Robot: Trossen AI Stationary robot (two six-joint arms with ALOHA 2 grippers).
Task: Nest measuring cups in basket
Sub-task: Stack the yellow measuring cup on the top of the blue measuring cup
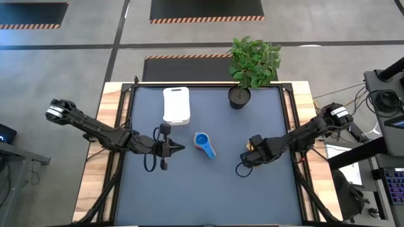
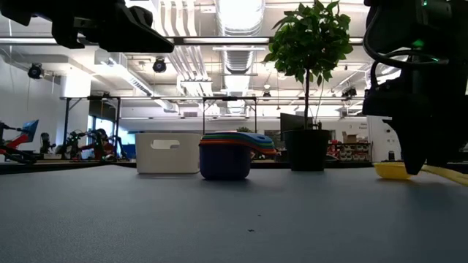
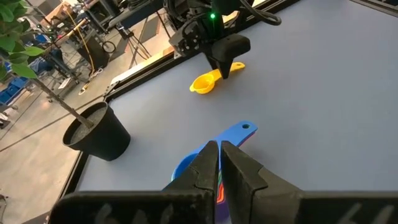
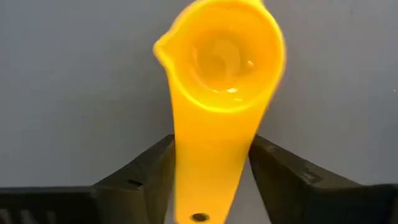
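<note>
The step in hand looks like the pickup of the last loose cup, with nothing yet in the basket point(image 1: 176, 104), which stands at the far side of the table point(image 1: 208, 189), left of centre, beside the potted plant point(image 1: 252, 66). Going left to right: the left end effector point(image 1: 178, 148) hovers over the table's left-middle, its fingers pressed together and holding nothing, pointing toward the stack. Just right of it, near the centre, sits the stack of nested measuring cups point(image 1: 203, 144), blue on top with coloured rims showing beneath it in the low view. Farther right, well apart from the stack, the yellow cup point(image 3: 204, 83) lies on the table with its handle toward the right end effector point(image 4: 211, 180). That end effector stands partly open, one finger on each side of the yellow handle; whether the fingers press on it I cannot tell, though the handle nearly fills the gap. The next move, as I judge it, calls for closing firmly on the handle, lifting, carrying the cup left to the stack and seating it in the blue cup, then getting the whole stack into the basket.
</note>
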